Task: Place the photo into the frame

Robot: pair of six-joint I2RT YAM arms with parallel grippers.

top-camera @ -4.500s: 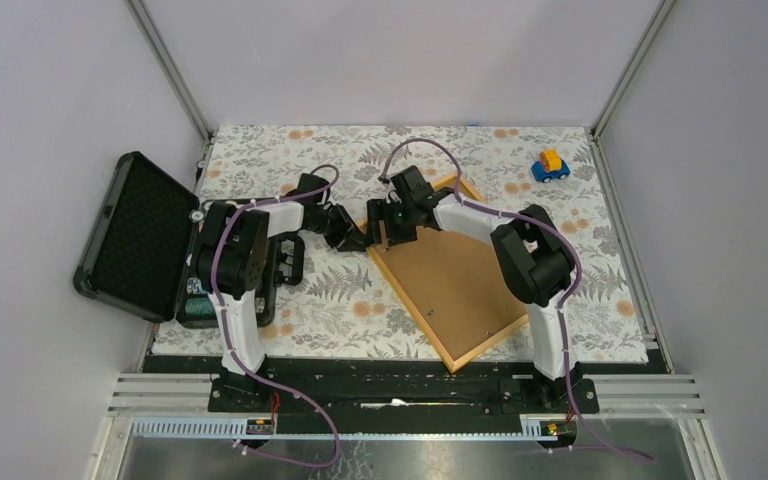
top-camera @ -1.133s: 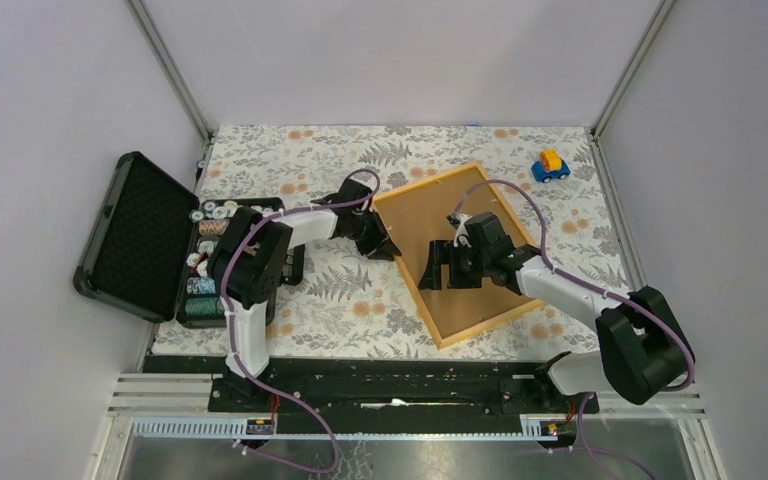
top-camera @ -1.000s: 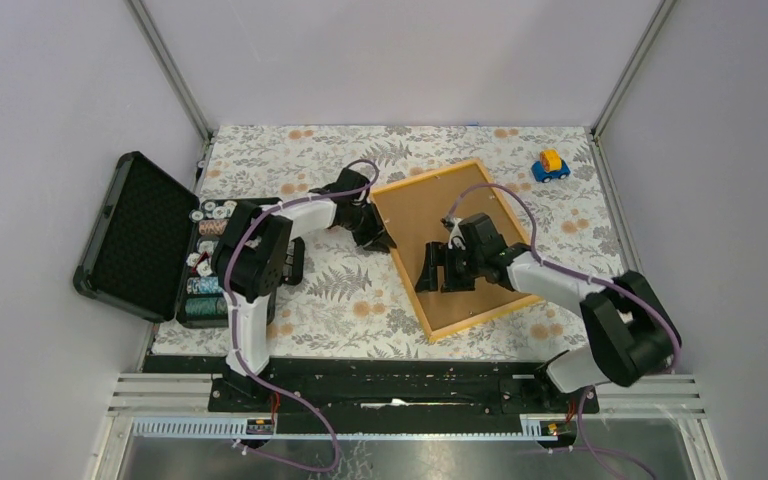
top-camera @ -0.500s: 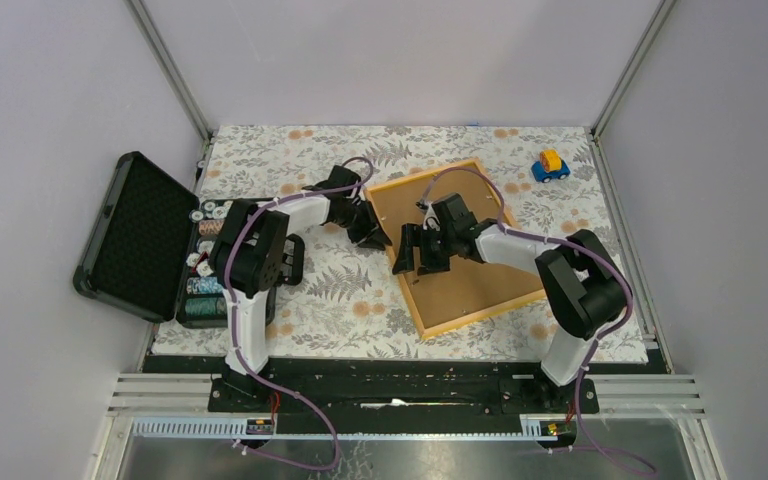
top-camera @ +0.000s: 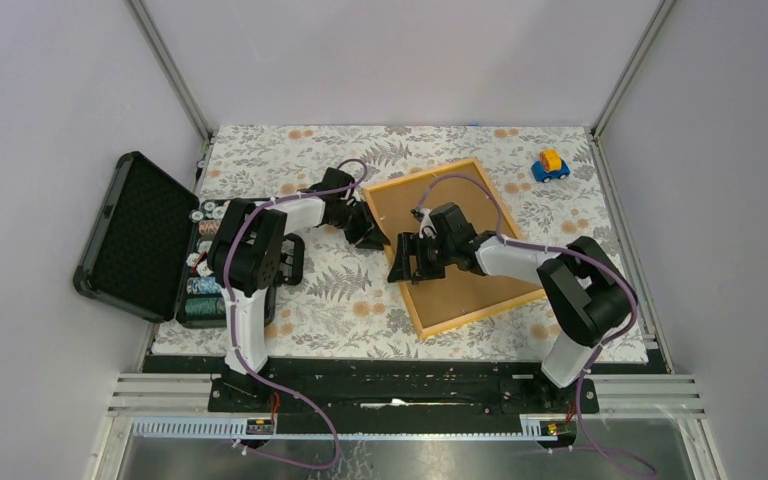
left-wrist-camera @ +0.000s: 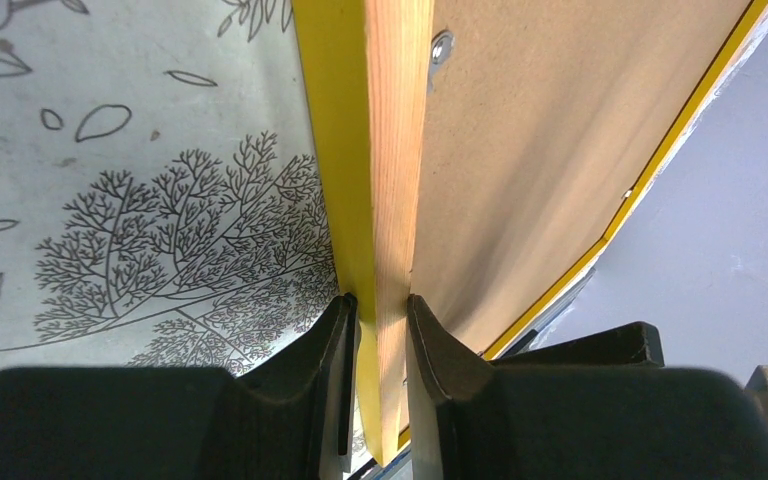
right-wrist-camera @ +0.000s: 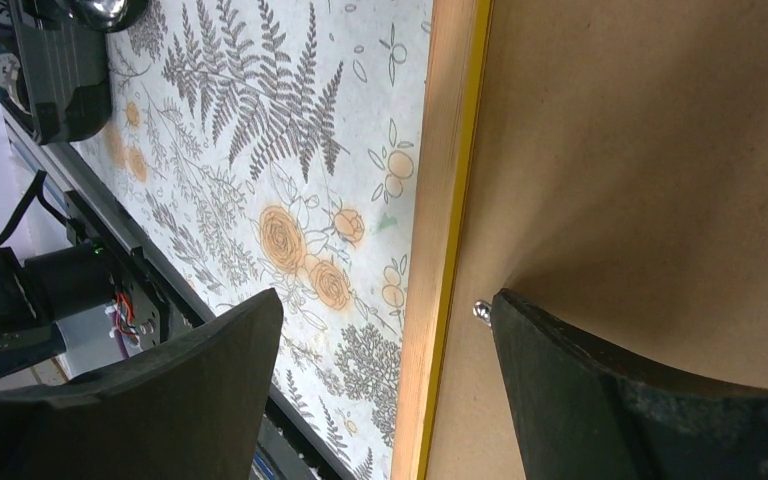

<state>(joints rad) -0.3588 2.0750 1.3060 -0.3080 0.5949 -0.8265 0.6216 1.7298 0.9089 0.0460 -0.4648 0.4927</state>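
The frame [top-camera: 485,312] lies back-up on the table, its yellow-orange rim around a brown hardboard backing [top-camera: 470,285]. My left gripper [top-camera: 373,237] is shut on the frame's left rim. In the left wrist view the fingers [left-wrist-camera: 377,305] clamp the yellow and bare-wood edge [left-wrist-camera: 390,150]. My right gripper [top-camera: 410,262] is open over the frame's left edge. In the right wrist view [right-wrist-camera: 388,300] one finger hangs over the cloth and the other touches the backing [right-wrist-camera: 650,150] beside a small metal tab [right-wrist-camera: 481,311]. The photo is hidden.
An open black case [top-camera: 135,235] with poker chips [top-camera: 205,262] stands at the left edge. A blue and yellow toy car [top-camera: 550,164] sits at the back right. A floral cloth [top-camera: 300,300] covers the table, and walls close in on three sides.
The frame has turned and slid away from the near edge, with the left gripper still on its rim. The right gripper has moved toward the near side along the frame's left edge.
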